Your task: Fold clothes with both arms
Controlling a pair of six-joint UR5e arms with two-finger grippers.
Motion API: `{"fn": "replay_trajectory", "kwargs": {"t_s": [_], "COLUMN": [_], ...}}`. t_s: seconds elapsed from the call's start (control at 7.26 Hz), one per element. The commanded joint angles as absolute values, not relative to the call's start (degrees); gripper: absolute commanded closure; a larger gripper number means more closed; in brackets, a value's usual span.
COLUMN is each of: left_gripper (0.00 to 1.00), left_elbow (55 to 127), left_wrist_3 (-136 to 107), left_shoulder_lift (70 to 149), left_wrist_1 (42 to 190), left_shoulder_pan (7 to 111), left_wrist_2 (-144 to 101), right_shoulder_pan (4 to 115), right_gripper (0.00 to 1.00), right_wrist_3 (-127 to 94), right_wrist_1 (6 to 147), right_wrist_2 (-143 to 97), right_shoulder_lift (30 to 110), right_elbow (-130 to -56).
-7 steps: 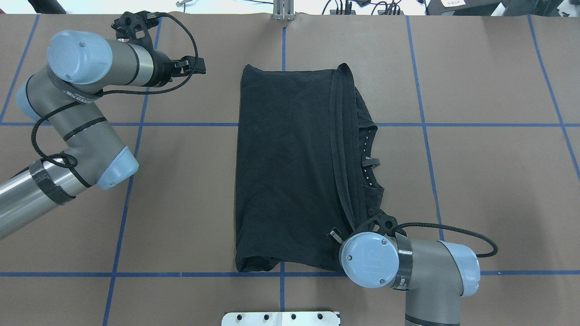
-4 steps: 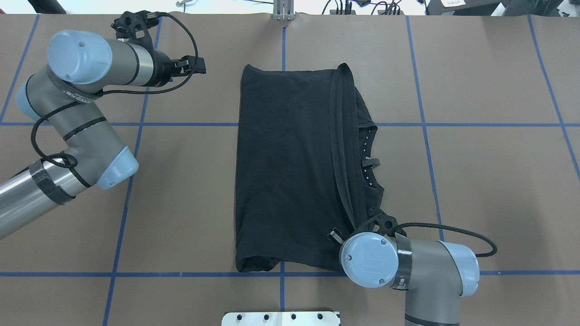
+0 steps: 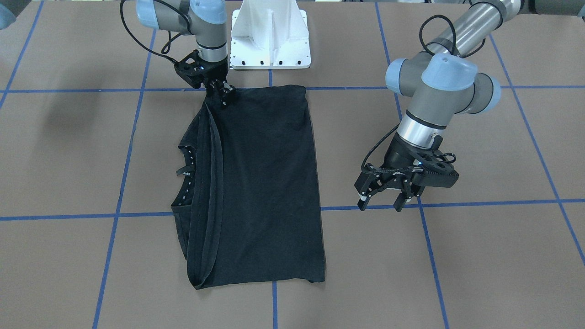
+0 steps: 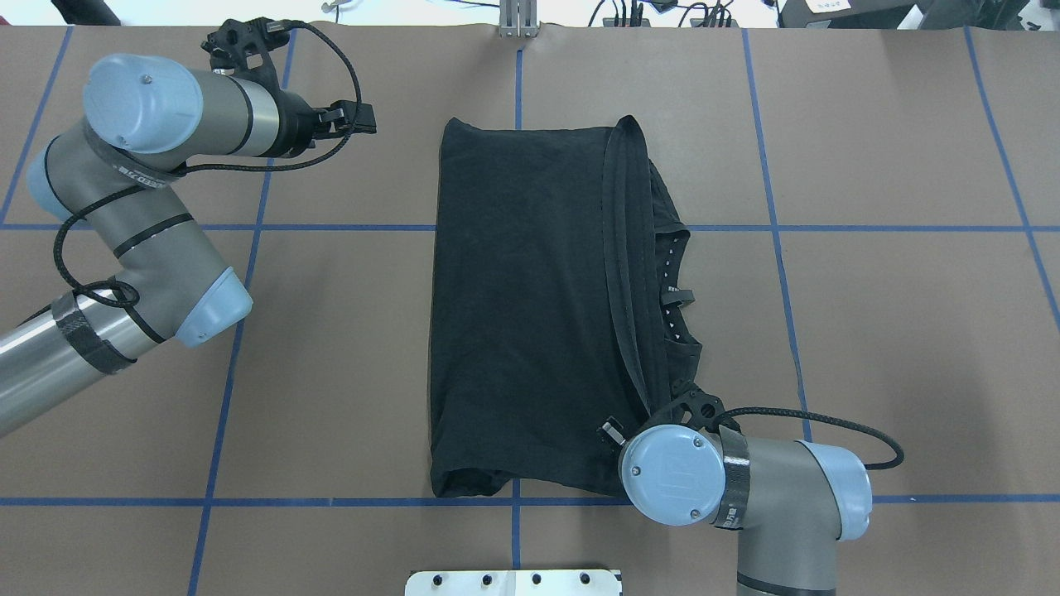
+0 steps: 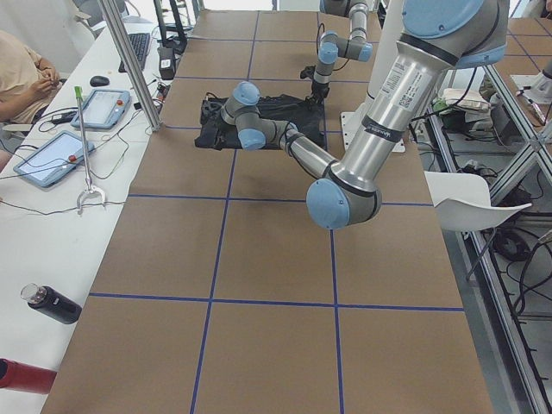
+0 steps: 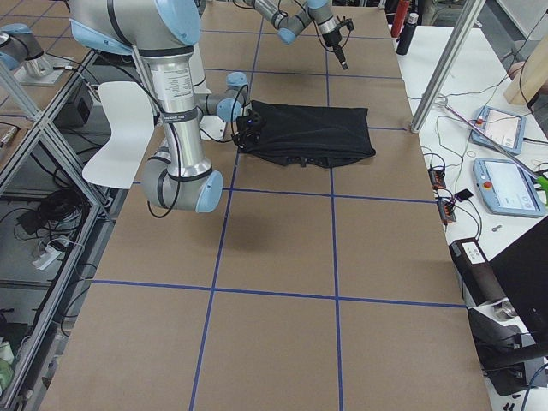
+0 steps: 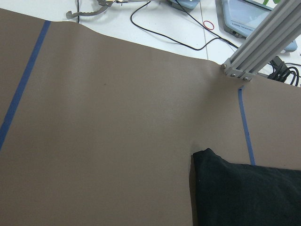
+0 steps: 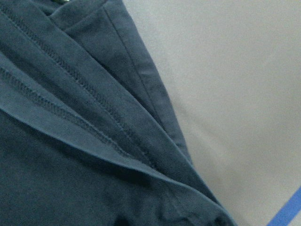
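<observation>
Fold underway: black short-sleeved T-shirt lies doubled lengthwise mid brown tabletop. At its robot-side hem corner sits right black two-finger end effector, still partly open, closing on cloth. The left end effector hovers open, empty, well apart. Best: left takes far corner, both lift evenly. Versus a second ago: shirt and end effectors essentially unmoved.

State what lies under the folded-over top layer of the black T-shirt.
Peeking out along its hemmed edge are lower layers of the T-shirt, including the collar with small white marks. Everything else underneath is covered, so any print cannot be seen.
</observation>
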State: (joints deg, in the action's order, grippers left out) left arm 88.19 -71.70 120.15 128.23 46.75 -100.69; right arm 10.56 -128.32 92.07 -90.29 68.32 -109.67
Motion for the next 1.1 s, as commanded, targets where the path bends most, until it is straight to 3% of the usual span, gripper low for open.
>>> {"fn": "replay_trajectory", "kwargs": {"t_s": [0.0, 0.96], "left_gripper": [0.01, 0.01], "left_elbow": [88.42, 90.17], "left_wrist_3": [-71.72, -71.72], "left_shoulder_lift": [120.15, 119.36], "left_wrist_1": [128.23, 128.06], "left_shoulder_pan": [46.76, 46.76], "left_wrist_2": [-100.72, -100.81], "right_shoulder_pan": [10.81, 13.36], "right_gripper": [1.00, 1.00], "right_wrist_3": [-128.24, -127.00], "right_wrist_1": [91.23, 91.05], "right_wrist_2": [-90.35, -92.46], "right_shoulder_lift": [68.29, 67.67], "right_elbow": [-109.07, -110.04]}}
